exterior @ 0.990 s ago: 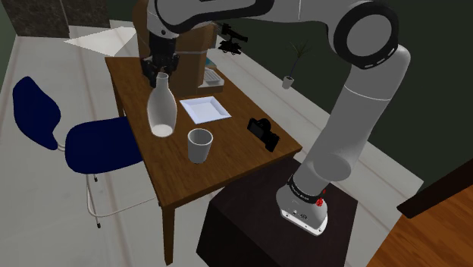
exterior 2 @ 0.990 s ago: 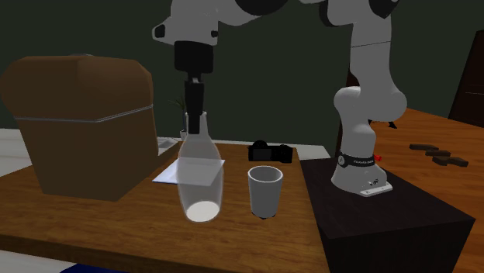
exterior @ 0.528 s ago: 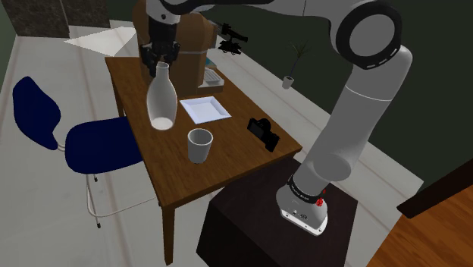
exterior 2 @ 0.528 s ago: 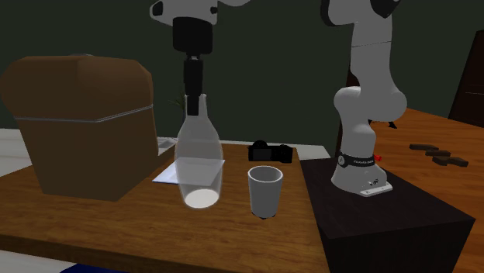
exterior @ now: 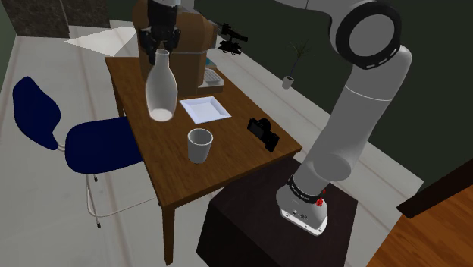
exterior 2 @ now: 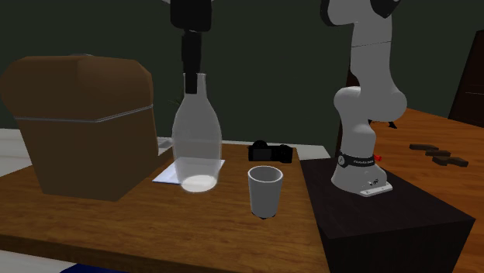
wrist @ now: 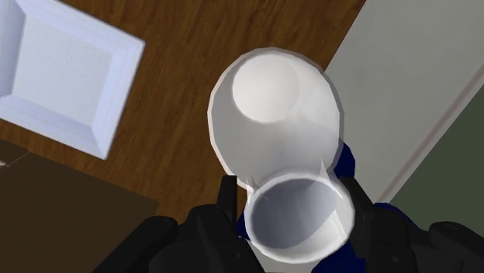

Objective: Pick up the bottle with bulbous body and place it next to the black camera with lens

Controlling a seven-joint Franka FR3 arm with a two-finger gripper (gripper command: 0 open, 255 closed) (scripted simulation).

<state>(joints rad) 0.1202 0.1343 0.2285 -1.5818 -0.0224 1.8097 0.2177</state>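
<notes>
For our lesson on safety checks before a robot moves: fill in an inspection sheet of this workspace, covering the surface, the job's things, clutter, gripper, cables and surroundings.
Surface: brown wooden table, next to the arm's dark stand.
Job's things: white bulbous bottle, held by its neck and apparently lifted off the table; black camera near the table edge closest to the stand.
Clutter: white cup, white square tray, brown chest.
Gripper: the gripper is shut on the bottle's neck.
Cables: nothing seen.
Surroundings: blue chair beside the table, potted plant on the floor.
</notes>
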